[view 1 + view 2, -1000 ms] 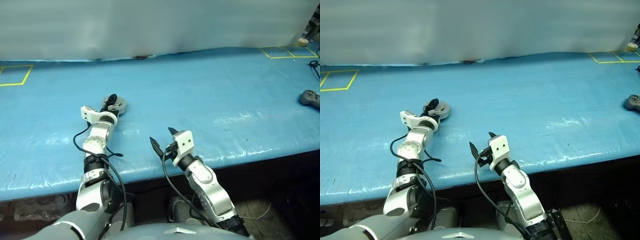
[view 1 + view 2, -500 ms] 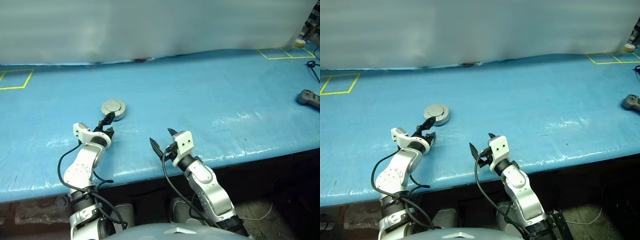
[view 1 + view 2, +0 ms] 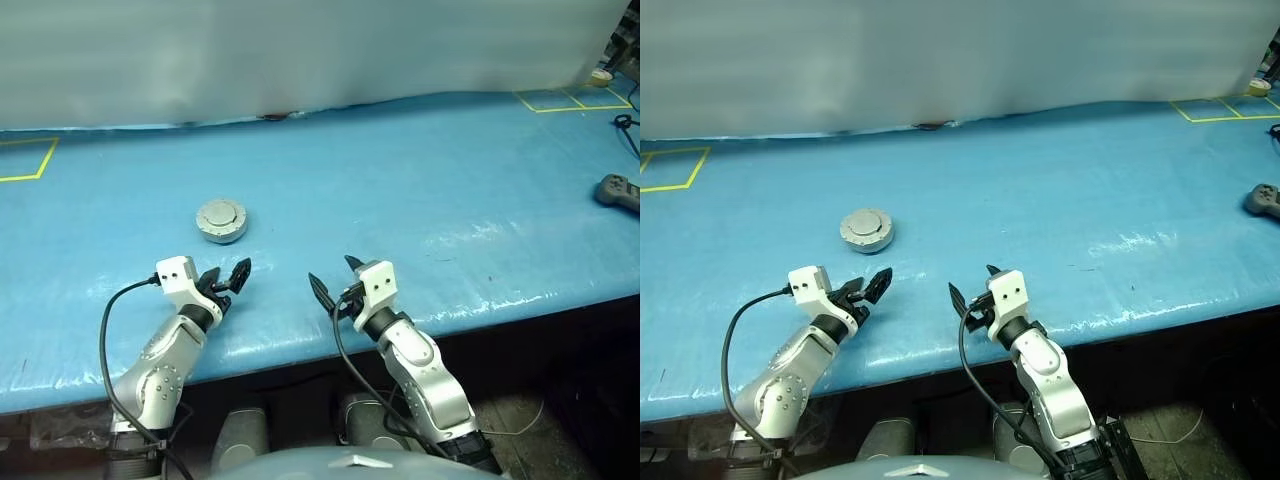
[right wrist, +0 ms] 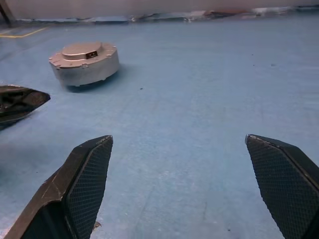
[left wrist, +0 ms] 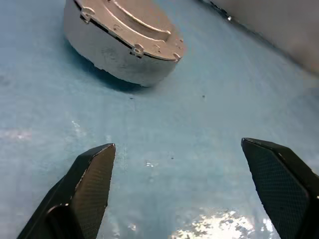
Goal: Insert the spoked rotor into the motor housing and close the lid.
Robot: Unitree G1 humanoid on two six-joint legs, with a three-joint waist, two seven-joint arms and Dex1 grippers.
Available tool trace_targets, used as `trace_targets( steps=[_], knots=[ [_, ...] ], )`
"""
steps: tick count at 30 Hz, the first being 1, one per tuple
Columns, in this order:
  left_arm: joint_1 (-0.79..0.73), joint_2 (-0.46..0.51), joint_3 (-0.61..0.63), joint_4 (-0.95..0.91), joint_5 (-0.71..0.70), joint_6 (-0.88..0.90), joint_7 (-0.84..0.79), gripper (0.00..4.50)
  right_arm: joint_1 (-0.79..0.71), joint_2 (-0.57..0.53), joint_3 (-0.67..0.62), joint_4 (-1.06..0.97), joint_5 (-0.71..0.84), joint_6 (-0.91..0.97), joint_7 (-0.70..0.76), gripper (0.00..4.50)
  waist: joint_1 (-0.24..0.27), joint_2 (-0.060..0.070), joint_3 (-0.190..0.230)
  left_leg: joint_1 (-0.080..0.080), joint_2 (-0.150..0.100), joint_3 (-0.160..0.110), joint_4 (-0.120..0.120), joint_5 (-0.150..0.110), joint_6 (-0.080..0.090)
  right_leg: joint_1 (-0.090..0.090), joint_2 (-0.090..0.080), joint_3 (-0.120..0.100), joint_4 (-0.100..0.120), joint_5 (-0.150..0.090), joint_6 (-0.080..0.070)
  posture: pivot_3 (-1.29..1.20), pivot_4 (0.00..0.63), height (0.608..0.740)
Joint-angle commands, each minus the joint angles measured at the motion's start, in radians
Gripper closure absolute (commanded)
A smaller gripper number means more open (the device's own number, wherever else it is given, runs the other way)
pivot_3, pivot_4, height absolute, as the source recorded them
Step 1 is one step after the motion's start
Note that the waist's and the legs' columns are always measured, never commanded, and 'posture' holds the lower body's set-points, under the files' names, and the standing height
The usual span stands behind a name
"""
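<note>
head pair: high, forward-down | wrists: low, close | shared: closed housing

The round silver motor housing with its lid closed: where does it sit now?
The round silver motor housing sits on the blue table, left of centre, beyond the open left tool.

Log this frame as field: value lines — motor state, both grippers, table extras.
motor: housing closed, lid on top, plain face up
rotor: hidden; cannot tell whether it is inside
motor place: on the blue table, beyond the left gripper
left gripper: open, empty, apart from the motor
right gripper: open, empty, near the table's front edge
extras: grey controller at the far right; yellow tape squares at the back corners
</note>
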Motion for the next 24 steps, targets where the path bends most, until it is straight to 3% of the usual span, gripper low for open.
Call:
trace_targets(
  steps=[1,10,24],
  knots=[
    [0.01,0.012,-0.047,0.02,0.179,-0.192,-0.035,0.04,0.019,-0.003,-0.026,-0.037,0.009,-0.056,0.007,0.0,0.005,0.0,0.001,-0.002,0.0,0.0,0.0,0.0,0.0,-0.001,0.0,0.0,0.0,0.0,0.0,0.0,0.15,0.74],
    [0.051,0.027,-0.079,0.132,0.36,-0.54,-0.145,0.04,0.047,-0.064,-0.029,-0.037,0.015,-0.135,0.098,0.0,0.012,-0.002,0.002,-0.002,0.0,0.002,0.0,0.0,0.0,-0.002,-0.001,0.0,0.0,-0.001,0.001,0.0,0.15,0.74],
    [0.097,0.045,-0.074,0.156,0.365,-0.616,-0.279,0.04,0.05,-0.115,-0.014,-0.019,0.042,-0.158,0.228,0.0,0.012,-0.004,0.003,-0.002,0.0,0.001,0.001,0.0,0.0,-0.001,-0.001,-0.001,0.0,-0.001,0.001,0.0,0.15,0.74]
  ],
)
